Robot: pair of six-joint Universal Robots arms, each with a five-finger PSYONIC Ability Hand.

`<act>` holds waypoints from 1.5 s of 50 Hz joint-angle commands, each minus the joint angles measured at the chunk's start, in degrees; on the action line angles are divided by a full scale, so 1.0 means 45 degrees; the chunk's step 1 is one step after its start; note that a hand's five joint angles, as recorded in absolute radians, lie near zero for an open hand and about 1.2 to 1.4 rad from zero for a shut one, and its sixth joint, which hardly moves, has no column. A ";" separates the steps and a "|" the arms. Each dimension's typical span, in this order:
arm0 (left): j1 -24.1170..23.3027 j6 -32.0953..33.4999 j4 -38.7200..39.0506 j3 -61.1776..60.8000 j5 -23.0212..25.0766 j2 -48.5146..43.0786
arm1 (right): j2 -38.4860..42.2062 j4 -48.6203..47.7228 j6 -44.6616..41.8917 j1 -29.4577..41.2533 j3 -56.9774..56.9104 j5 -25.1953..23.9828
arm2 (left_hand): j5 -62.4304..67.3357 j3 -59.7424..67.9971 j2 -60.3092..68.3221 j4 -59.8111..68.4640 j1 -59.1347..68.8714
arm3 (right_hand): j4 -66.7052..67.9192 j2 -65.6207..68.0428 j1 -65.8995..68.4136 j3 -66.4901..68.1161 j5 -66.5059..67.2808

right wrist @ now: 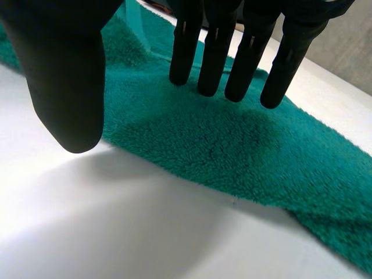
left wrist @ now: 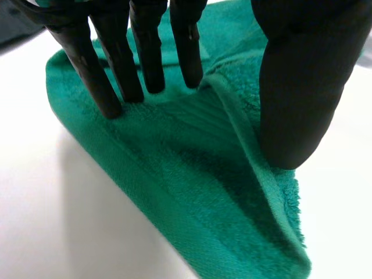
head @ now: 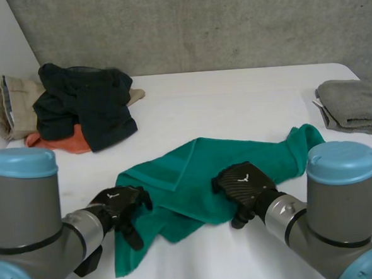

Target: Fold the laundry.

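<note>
The crumpled green terry towel (head: pixel 181 171) lay on the white table (head: pixel 234 105), the left hand (head: pixel 117 204) at its near corner and the right hand (head: pixel 242 183) at its near edge, both straight-fingered and grasping nothing, so the thumbs needed to slide under before pinching.

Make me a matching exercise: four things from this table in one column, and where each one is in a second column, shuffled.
Column one:
1 green towel
2 grey folded towel
3 pile of clothes
4 left hand

Column two:
A at the far left corner of the table
B at the table's right edge
C crumpled in the middle, near the robot
D on the crumpled cloth's near left end

Pairs: 1-C, 2-B, 3-A, 4-D
</note>
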 commanded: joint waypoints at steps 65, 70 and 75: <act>-0.2174 0.4805 0.1210 0.5990 -0.3048 -0.0280 | 0.1870 -0.1308 0.0829 0.0548 -0.1975 0.1917 | 1.1704 1.1750 1.1782 1.1728 1.1660 | 0.4619 0.4629 0.4649 0.4614 0.4637; -0.2097 0.4725 0.1171 0.5912 -0.3009 0.0267 | 0.1368 -0.1229 0.0771 0.0607 -0.2194 0.2641 | 1.1704 1.1750 1.1782 1.1728 1.1660 | 1.0419 1.0429 1.0448 1.0414 1.0437; -0.1902 0.4823 0.0723 0.5601 -0.2989 0.0366 | -0.2088 -0.0003 0.0186 0.0548 -0.2035 0.2194 | 1.1704 1.1750 1.1782 1.1728 1.1660 | 1.0419 1.0429 1.0448 1.0414 1.0437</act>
